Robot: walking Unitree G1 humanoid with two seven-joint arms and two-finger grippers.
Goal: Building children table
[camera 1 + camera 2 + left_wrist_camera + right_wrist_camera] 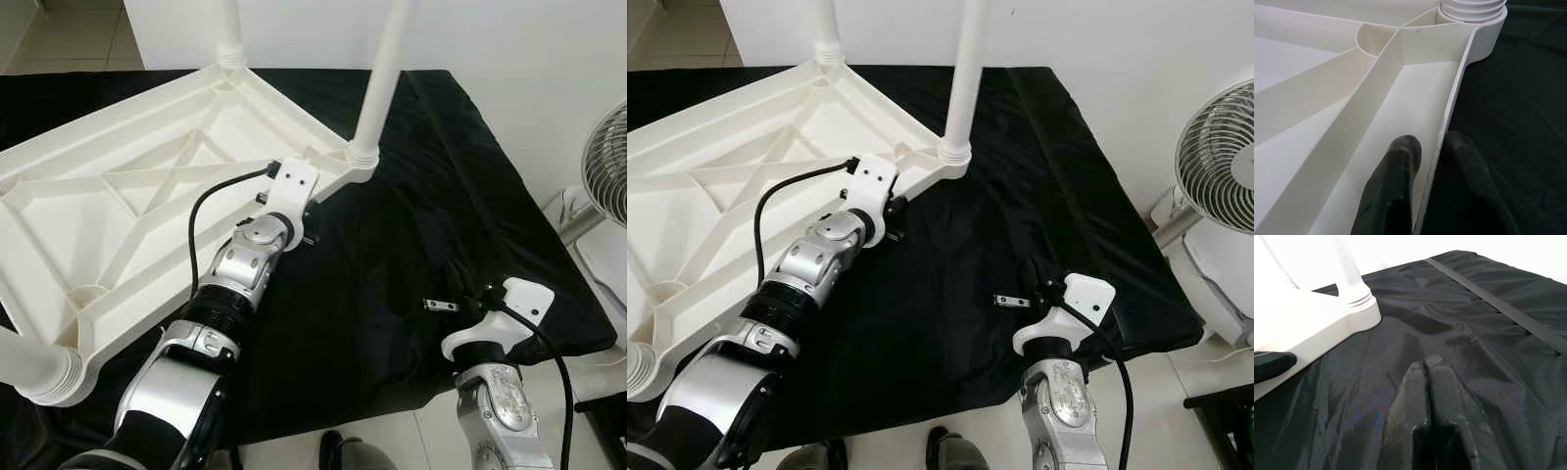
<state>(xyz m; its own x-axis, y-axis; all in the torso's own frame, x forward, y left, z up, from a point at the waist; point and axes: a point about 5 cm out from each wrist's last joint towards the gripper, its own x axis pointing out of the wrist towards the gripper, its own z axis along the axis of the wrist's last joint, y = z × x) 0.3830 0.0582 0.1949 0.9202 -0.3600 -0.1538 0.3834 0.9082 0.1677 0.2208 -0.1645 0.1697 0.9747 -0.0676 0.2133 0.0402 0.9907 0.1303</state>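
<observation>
A white plastic table [59, 211] lies upside down on a black cloth [421, 215], its ribbed underside facing up. White legs stand in its corners: one near the middle [380, 78], one at the back [231, 29], and one at the near left [29, 367]. My left arm [245, 259] reaches to the table's edge beside the middle leg. There my left gripper [1432, 147] is open around the table's rim [1452, 105], one finger inside and one outside. My right gripper [1426, 367] is shut on nothing, low over the cloth to the right of the table.
A white standing fan [607, 166] is off the cloth's right edge. The black cloth ends at the near edge, with light tiled floor [392, 436] beyond it. A white wall [509, 49] runs behind.
</observation>
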